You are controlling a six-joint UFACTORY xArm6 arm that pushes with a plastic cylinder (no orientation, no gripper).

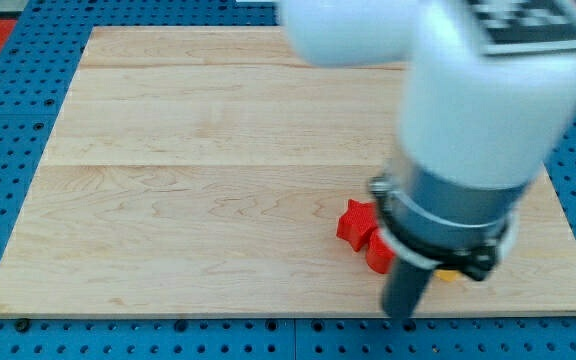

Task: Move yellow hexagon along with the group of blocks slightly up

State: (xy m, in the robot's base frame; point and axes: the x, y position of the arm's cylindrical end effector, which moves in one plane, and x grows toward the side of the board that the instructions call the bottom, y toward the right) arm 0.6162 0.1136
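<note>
A red block (356,223), shape unclear, lies on the wooden board (208,150) at the view's lower right. A second red block (377,254) touches it just below and to the right, partly hidden by the arm. A sliver of a yellow block (449,275) shows under the arm's collar; its shape cannot be made out. The dark rod comes down in front of these blocks, and my tip (401,314) is near the board's bottom edge, below the red blocks and left of the yellow sliver. Other blocks of the group may be hidden behind the arm.
The large white and grey arm body (488,110) fills the view's upper right and covers much of the board's right side. A blue pegboard surface (8,120) surrounds the board.
</note>
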